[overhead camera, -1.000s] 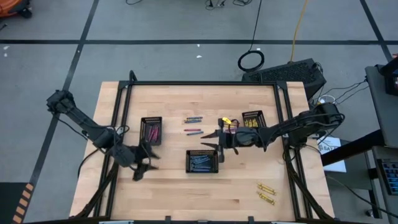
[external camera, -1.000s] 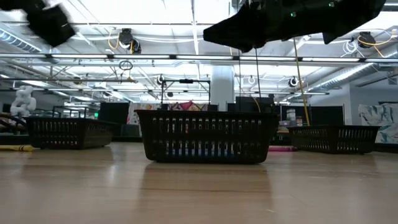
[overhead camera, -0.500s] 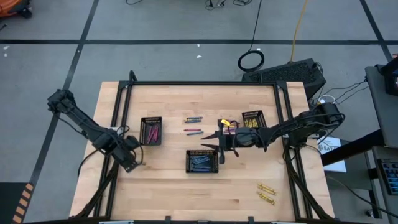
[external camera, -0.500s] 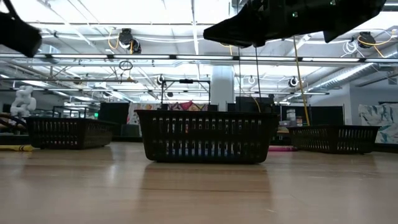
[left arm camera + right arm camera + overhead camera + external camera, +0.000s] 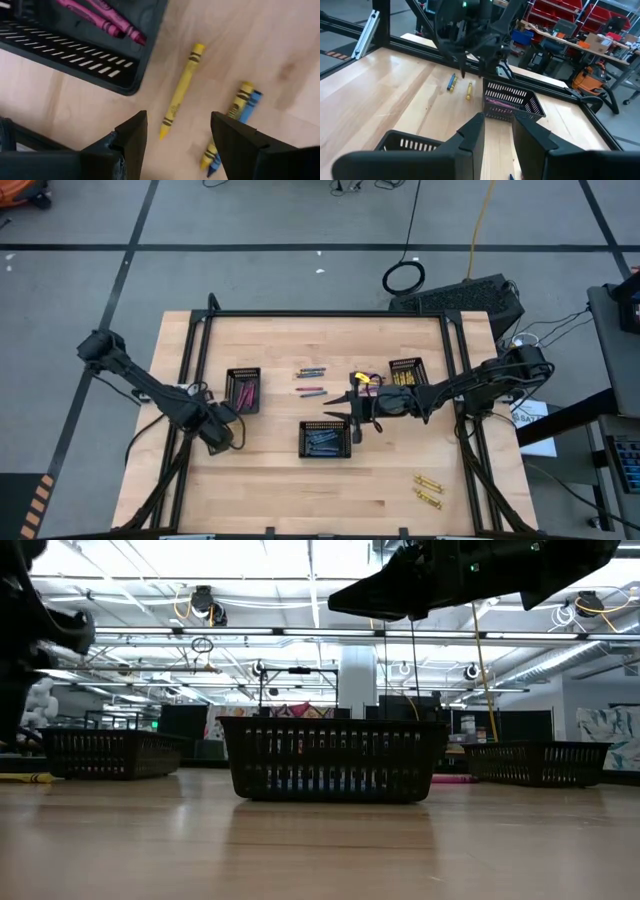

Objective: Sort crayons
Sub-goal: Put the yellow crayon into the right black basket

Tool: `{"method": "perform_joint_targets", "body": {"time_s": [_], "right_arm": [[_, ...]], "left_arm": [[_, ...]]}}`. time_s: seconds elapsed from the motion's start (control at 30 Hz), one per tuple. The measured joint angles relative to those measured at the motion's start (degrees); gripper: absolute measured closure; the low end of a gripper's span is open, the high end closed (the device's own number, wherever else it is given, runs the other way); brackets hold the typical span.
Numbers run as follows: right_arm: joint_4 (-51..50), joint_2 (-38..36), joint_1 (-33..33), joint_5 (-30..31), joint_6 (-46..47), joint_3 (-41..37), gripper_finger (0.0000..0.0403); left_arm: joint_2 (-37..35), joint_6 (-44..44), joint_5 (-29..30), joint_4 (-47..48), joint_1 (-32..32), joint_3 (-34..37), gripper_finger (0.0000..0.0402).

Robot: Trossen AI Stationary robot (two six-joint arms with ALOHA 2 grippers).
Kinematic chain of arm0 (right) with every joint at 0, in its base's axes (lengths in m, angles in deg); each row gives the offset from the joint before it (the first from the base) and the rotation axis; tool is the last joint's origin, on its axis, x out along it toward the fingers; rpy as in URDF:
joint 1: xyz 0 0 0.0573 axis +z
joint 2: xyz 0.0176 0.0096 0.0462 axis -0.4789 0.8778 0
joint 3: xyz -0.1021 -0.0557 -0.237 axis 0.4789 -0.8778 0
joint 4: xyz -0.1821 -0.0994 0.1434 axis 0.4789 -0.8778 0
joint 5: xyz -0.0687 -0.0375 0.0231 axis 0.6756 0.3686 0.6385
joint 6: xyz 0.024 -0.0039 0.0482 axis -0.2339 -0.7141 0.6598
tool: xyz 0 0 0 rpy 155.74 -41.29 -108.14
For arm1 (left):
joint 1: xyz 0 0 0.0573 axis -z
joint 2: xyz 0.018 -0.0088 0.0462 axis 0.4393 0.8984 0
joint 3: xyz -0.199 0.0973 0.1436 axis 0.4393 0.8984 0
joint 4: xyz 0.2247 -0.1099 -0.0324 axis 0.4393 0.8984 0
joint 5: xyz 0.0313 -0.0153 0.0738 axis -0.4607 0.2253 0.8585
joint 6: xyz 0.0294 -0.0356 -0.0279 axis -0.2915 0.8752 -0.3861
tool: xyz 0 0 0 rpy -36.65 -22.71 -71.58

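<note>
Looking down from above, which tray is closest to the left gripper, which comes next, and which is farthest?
From the left gripper:
1. Pink-crayon tray, just beyond it on the left side.
2. Blue-crayon tray, mid-table.
3. Yellow-crayon tray, far right.

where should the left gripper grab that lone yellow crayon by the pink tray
Probably at mid-shaft, from straight above. The yellow crayon lies flat on the table, apart from the tray and the yellow-blue pair, so open fingers can straddle its thin width, jaws set across its length.
</note>
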Motion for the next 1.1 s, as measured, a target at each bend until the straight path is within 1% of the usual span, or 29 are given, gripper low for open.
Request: {"method": "perform_joint_targets", "body": {"time_s": [0.1,0.2,0.37,0.5,0.67,0.93,1.1], "right_arm": [[0.0,0.0,0.0,0.0,0.0,0.0,0.0319],[0.0,0.0,0.0,0.0,0.0,0.0,0.0319],[0.0,0.0,0.4,0.0,0.6,0.0,0.0319],[0.0,0.0,1.0,0.0,0.4,0.0,0.0319],[0.0,0.0,1.3,0.0,0.1,0.0,0.0319],[0.0,0.0,1.3,0.0,0.0,0.0,0.0319],[0.0,0.0,1.3,0.0,0.0,0.0,0.0319]], "left_arm": [[2.5,0.0,-0.3,0.0,-1.4,0.0,0.0195],[4.2,-0.8,-1.9,0.0,-2.6,0.0,0.0212],[5.2,-1.6,-5.4,-0.2,-3.5,0.4,0.0246],[5.2,0.1,-7.1,-0.8,-3.5,2.4,0.0264],[5.2,2.8,-5.6,-1.2,-3.5,3.4,0.0274],[5.2,1.3,-4.9,-2.8,-3.5,3.4,0.0275],[5.2,1.1,-3.1,-2.9,-3.5,3.4,0.0275]]}}
